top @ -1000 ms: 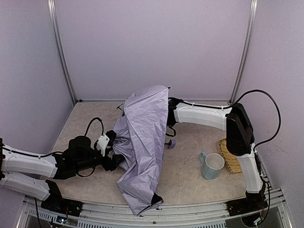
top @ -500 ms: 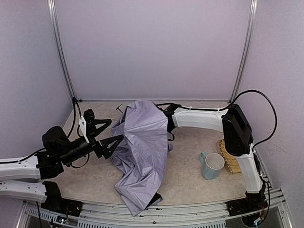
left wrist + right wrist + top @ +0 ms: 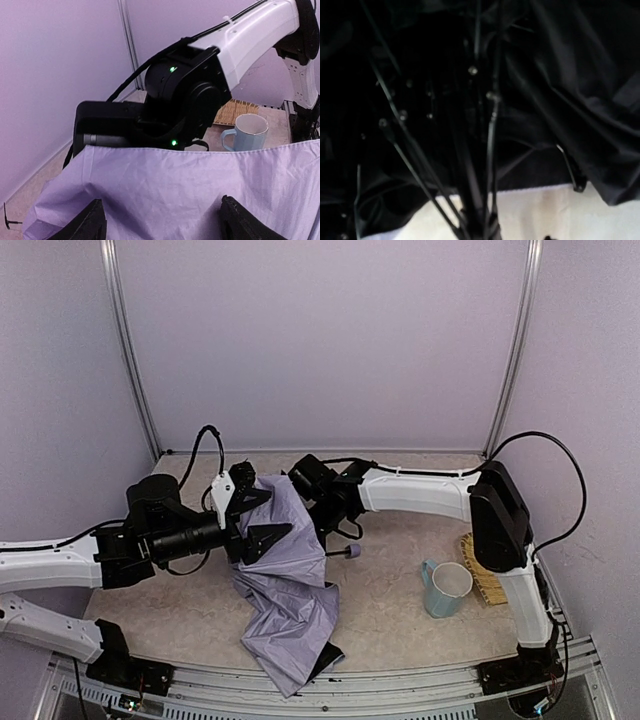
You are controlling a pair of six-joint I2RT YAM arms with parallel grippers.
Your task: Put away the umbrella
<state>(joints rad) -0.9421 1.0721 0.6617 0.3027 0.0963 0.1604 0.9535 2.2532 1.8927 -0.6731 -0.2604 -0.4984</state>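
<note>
Left arm (image 3: 60,565) reached in from the left edge, left gripper (image 3: 272,514) over the umbrella (image 3: 290,590), fingers spread wide, nothing pinched. Right arm (image 3: 420,488) stretched across, right gripper (image 3: 330,512) buried in the black lining, so I couldn't tell its state. The canopy had slumped lower mid-tabletop than a second before. Beige tabletop (image 3: 390,620), lavender walls (image 3: 320,340), mug (image 3: 447,590) and woven mat (image 3: 487,575) near the right edge.
</note>
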